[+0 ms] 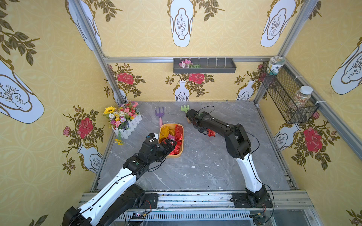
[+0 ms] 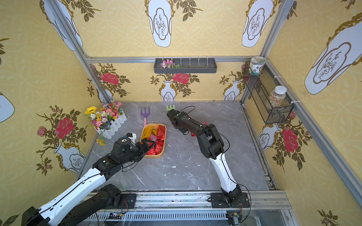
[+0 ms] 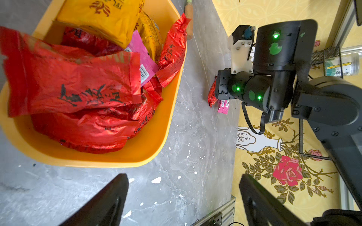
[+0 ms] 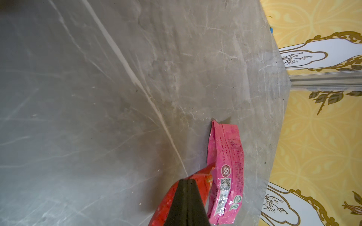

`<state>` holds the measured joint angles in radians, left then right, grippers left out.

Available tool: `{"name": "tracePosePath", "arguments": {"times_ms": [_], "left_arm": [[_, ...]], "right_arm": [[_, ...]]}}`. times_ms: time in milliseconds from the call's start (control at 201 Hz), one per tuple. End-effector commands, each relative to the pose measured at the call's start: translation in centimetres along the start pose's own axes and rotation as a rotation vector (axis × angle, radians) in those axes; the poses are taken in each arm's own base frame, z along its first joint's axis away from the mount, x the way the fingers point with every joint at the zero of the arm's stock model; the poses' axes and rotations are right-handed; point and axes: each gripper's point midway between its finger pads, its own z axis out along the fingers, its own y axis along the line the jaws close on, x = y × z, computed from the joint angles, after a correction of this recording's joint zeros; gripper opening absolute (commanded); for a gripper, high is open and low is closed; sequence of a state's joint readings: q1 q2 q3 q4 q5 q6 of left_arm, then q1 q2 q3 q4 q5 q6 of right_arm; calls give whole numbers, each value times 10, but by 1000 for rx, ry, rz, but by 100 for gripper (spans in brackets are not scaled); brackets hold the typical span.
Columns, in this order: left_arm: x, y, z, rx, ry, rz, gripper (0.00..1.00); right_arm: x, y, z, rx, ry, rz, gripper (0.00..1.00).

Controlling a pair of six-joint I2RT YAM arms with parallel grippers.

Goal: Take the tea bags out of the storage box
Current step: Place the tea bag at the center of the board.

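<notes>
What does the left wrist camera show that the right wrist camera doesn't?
Left wrist only: the orange-yellow plastic storage box piled with crinkly red foil tea bags, and the open left gripper. Right wrist only: the tips of the shut right gripper and the full length of the long pink foil sachet. Both: the grey marble table, that pink sachet and a red foil sachet outside the box.

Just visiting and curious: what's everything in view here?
storage box: one, orange-yellow, centre
tea bags: heap, mostly red, in it
red tea bag: one, table, right of box
pink tea bag: one, beside it
fork: one, purple, behind box
rake: one, green, right of fork
flower box: one, white, back left
wall shelf: one, grey, back wall
wire basket: one, black, right wall
jars: two, clear, in basket
left pincer: open, over box
right pincer: shut, at red bag
</notes>
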<state>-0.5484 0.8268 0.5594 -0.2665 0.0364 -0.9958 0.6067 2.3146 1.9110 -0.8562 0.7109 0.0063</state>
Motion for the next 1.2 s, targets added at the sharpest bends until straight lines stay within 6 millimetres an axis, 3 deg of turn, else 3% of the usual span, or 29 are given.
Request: {"name": "tracePosePath", "arguments": {"times_ms": [0,319,538,752,901,1081,1190], "left_arm": [[1,4,0,-13,-1,-1,95],[-3,6,-6,-37,-23,5,95],[-9,2,-11,-54,-43,26,96],[-19,-6,-16,-82,-67,66,96],[-27,-16,-19,-98,-84,104,96],[-41,-32,-19,-110,-108,160,95],[-47,-43,-15,-112,-106,191,95]], "right_arm": [[-9,-5,6,33,-22,1,0],[-5,7,22,13,1,-2,1],[-8,6,11,-36,-25,56,19],[-12,-9,-14,-56,-90,126,42],[-9,-21,-37,-81,-132,180,52],[1,-26,-73,-224,-199,289,61],[12,-27,-96,-327,-237,350,62]]}}
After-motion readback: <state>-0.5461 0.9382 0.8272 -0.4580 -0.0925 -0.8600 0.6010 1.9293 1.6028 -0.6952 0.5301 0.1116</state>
